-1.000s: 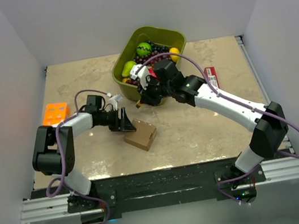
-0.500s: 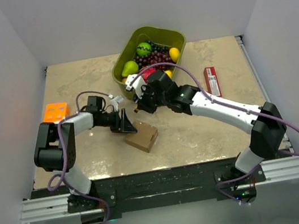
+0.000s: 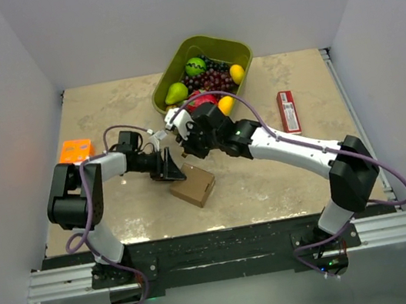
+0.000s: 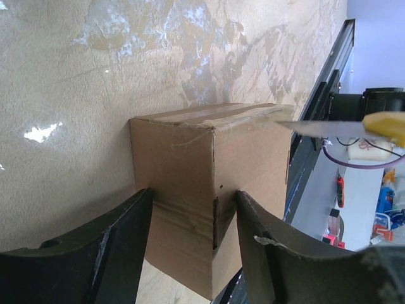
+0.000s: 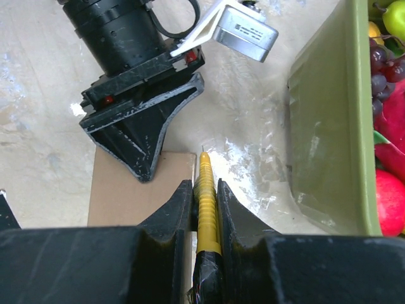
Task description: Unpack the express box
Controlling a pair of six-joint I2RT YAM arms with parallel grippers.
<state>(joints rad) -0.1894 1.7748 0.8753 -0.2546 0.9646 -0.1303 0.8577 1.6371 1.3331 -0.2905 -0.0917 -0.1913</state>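
Note:
The express box point(image 3: 192, 186), small and brown with tape along its top, rests on the table. My left gripper point(image 3: 168, 166) is shut on its far-left corner. In the left wrist view the box point(image 4: 190, 158) fills the gap of that gripper point(image 4: 194, 195), a finger pressed on each side. My right gripper point(image 3: 187, 150) is shut on a yellow-handled knife point(image 5: 205, 171), and its tip hangs just past the box's far edge point(image 5: 126, 196). The thin blade point(image 4: 316, 128) shows above the box's top edge. The right wrist view has the right gripper point(image 5: 204, 185) in front of the left gripper point(image 5: 144, 171).
A green tub point(image 3: 162, 81) of fruit stands right behind the right gripper, its wall point(image 5: 323, 126) close on the right. A slim red packet point(image 3: 287, 111) lies at the right. An orange tray point(image 3: 75, 151) sits at the left edge.
The right gripper has carried the knife left and nearer, from the tub's front wall to just above the box's far edge. The left gripper and box have stayed put.

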